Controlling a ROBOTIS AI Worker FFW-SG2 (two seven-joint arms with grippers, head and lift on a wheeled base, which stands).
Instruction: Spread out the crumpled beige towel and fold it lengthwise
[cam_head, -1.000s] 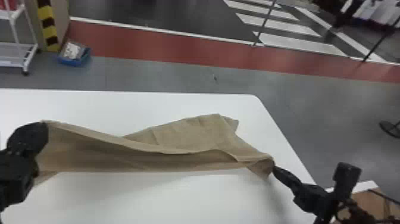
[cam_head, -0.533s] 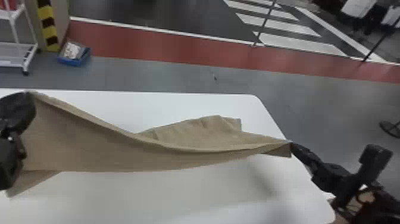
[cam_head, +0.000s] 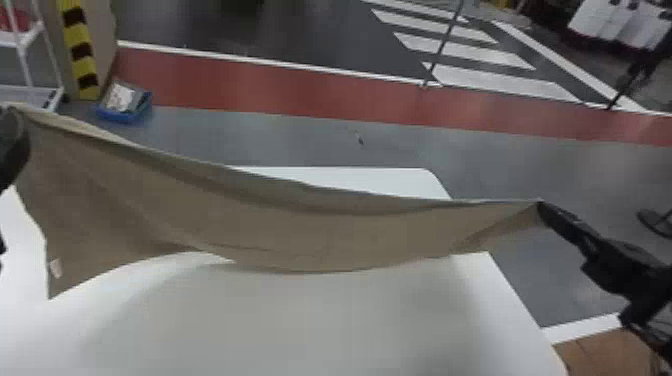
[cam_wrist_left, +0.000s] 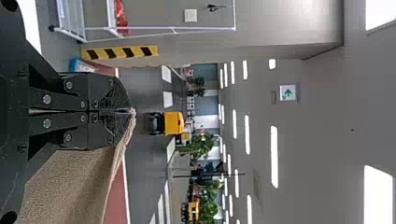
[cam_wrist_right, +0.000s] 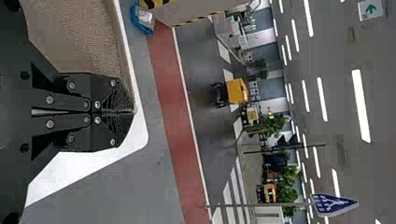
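Note:
The beige towel (cam_head: 300, 225) hangs stretched between both grippers above the white table (cam_head: 280, 320), its upper edge sagging in the middle. My left gripper (cam_head: 11, 117), at the head view's left edge, holds one upper corner; in the left wrist view the left gripper (cam_wrist_left: 130, 112) is shut on the towel (cam_wrist_left: 70, 182). At the right, my right gripper (cam_head: 541, 204) has the other upper corner, lower in the head view. The right wrist view has the right gripper (cam_wrist_right: 133, 112) shut, with the towel (cam_wrist_right: 79, 32) beside its fingers. A small pale tag shows near the towel's lower left corner.
Beyond the table, a blue bin (cam_head: 122, 102) sits on the floor beside a striped post (cam_head: 82, 50) and a white rack (cam_head: 30, 60). A brown box (cam_head: 600, 352) stands by the table's right corner.
Both grippers have moved apart and lifted the towel. Its far part, lying bunched on the table before, now hangs in the raised cloth, and a tagged lower corner has come into sight.

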